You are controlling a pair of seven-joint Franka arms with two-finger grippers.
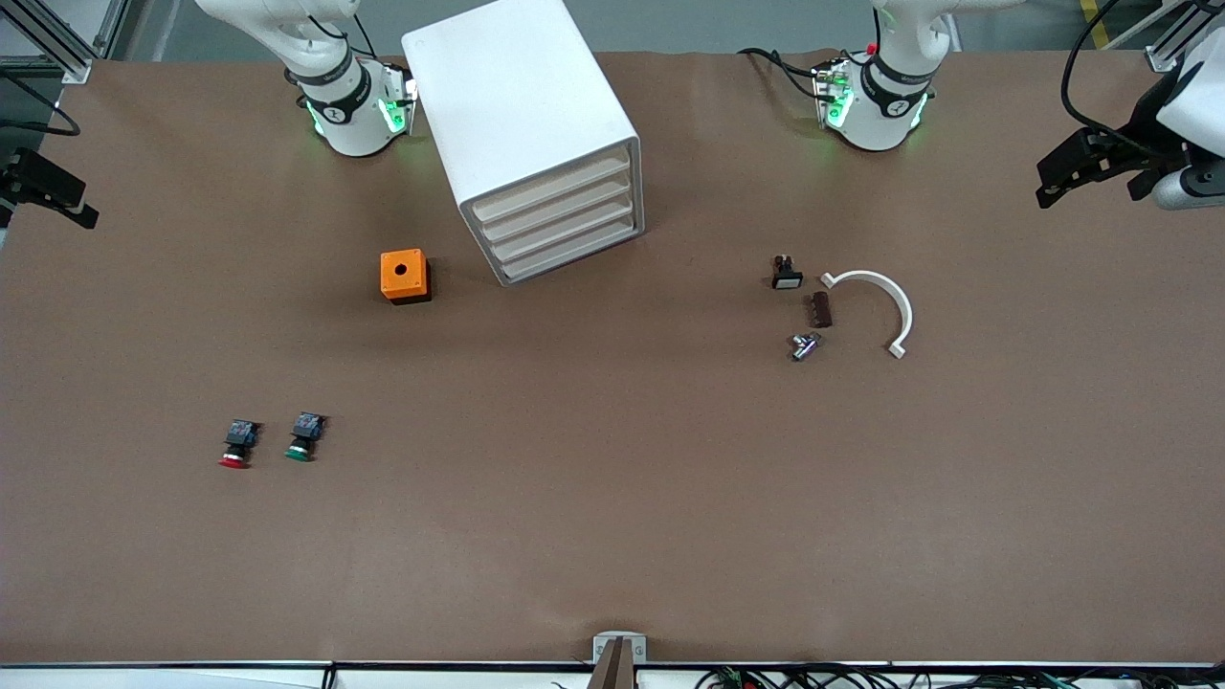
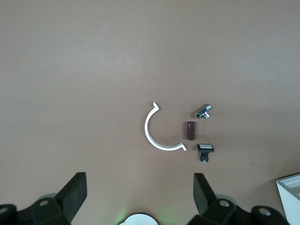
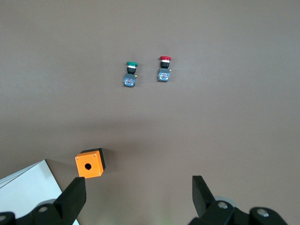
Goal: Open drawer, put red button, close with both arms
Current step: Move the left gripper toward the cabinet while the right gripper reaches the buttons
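The red button [image 1: 235,446] lies on the brown table toward the right arm's end, beside a same-shaped green button [image 1: 303,438]; both also show in the right wrist view, red button [image 3: 164,70], green button [image 3: 131,74]. The white drawer cabinet [image 1: 529,124] stands between the arm bases with all its drawers [image 1: 565,225] shut. My right gripper [image 3: 138,196] is open and empty, held high over the right arm's end of the table, and shows at the front view's edge [image 1: 48,191]. My left gripper [image 2: 139,192] is open and empty, high over the left arm's end [image 1: 1086,182].
An orange box [image 1: 405,276] with a round hole sits beside the cabinet. Toward the left arm's end lie a white half-ring [image 1: 876,306], a brown block [image 1: 821,309], a small metal part [image 1: 804,345] and a black white-capped switch [image 1: 786,273].
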